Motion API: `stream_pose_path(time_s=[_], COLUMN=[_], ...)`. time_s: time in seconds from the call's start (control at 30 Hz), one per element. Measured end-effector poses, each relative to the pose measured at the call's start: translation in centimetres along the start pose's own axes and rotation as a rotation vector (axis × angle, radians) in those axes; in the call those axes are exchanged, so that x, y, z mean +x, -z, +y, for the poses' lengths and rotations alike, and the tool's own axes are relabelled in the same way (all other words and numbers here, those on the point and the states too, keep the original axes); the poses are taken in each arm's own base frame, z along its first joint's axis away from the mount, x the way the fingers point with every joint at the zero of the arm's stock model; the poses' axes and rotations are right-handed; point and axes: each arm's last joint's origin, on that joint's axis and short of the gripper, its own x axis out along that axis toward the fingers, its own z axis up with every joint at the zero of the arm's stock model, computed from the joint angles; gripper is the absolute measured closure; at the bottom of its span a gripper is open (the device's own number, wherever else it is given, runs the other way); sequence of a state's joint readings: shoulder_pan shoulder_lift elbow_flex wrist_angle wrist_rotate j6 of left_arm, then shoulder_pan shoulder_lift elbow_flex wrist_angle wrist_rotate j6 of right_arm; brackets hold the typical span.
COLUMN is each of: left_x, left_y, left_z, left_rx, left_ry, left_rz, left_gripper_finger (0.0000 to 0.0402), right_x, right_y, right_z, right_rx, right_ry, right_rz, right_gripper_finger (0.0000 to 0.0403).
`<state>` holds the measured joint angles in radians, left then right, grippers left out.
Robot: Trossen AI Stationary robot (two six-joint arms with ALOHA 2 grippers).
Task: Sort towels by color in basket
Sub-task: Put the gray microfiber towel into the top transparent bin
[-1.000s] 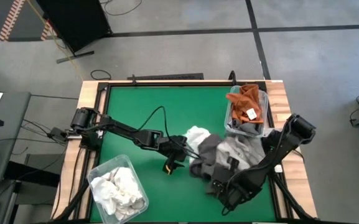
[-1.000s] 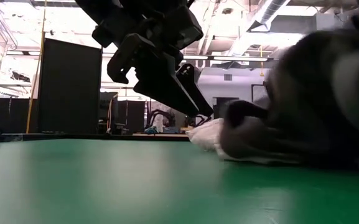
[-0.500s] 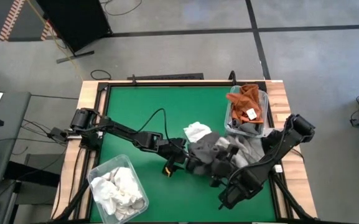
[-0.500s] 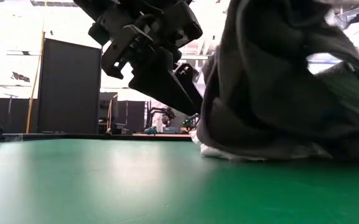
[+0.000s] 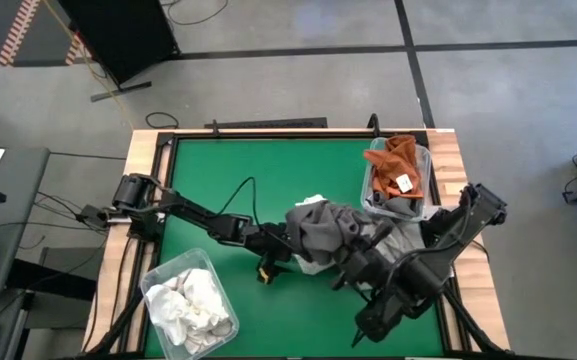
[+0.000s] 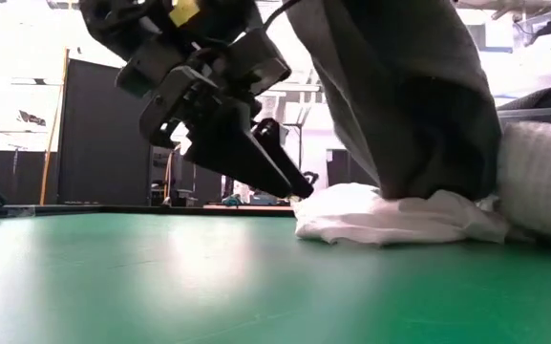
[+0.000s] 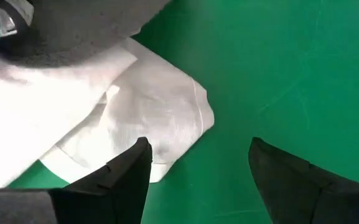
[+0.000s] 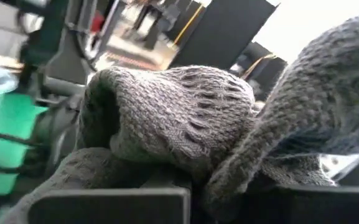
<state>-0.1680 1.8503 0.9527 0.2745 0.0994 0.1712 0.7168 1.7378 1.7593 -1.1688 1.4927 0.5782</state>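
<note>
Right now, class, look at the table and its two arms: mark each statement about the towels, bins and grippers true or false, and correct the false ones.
1. The right gripper holds a dark grey towel lifted off the table. True.
2. The left gripper is shut on a white towel. False: it is open, at that towel's edge.
3. The bin by the left arm holds orange towels. False: white ones.
4. An orange towel lies in the bin by the right arm. True.

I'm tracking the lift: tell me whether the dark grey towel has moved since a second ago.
Yes. In the high view the dark grey towel, held by the right gripper, has shifted up the picture, closer to the bin of orange towels and over the white towel.
</note>
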Motion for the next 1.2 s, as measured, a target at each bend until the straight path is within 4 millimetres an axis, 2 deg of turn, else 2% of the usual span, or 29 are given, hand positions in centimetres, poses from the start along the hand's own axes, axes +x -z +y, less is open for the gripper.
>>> stream_pose_path(time_s=[0.1,0.17,0.33,0.5,0.63,0.73,0.83,1.0,1.2], left_x=[0.0,0.0,-0.7,-3.5,-6.0,-6.9,-6.8,-5.1,-2.5], left_y=[0.3,-0.3,-3.7,-8.1,-9.2,-9.0,-8.2,-6.4,-3.5], left_z=[0.0,0.0,-0.4,-2.0,-3.6,-4.7,-5.8,-7.2,-7.7], left_rx=[-0.006,0.005,0.085,0.157,0.206,0.213,0.215,0.201,0.17], left_ry=[-0.007,-0.014,0.01,0.084,0.128,0.159,0.198,0.237,0.238], left_rz=[-0.039,-0.084,-0.228,-0.343,-0.298,-0.229,-0.146,-0.046,0.06], left_gripper_finger=[0.0148,0.0148,0.0148,0.0148,0.0148,0.0148,0.0148,0.0148,0.0148], right_x=[0.5,0.8,1.5,0.7,0.0,0.0,0.6,2.2,4.1], right_y=[-0.2,0.2,2.9,5.0,5.5,5.2,4.9,4.1,2.2], right_z=[-0.3,-0.3,-0.1,0.2,-0.1,-0.2,-0.5,-1.6,-4.2], right_rx=[0.01,0.018,0.047,0.072,0.113,0.118,0.115,0.087,0.02], right_ry=[-0.083,-0.126,-0.165,-0.174,-0.124,-0.082,-0.025,0.07,0.168], right_rz=[0.071,0.13,0.299,0.417,0.379,0.278,0.191,0.098,0.062], right_gripper_finger=[0.0354,0.0354,0.0354,0.0354,0.0354,0.0354,0.0354,0.0354,0.0354])
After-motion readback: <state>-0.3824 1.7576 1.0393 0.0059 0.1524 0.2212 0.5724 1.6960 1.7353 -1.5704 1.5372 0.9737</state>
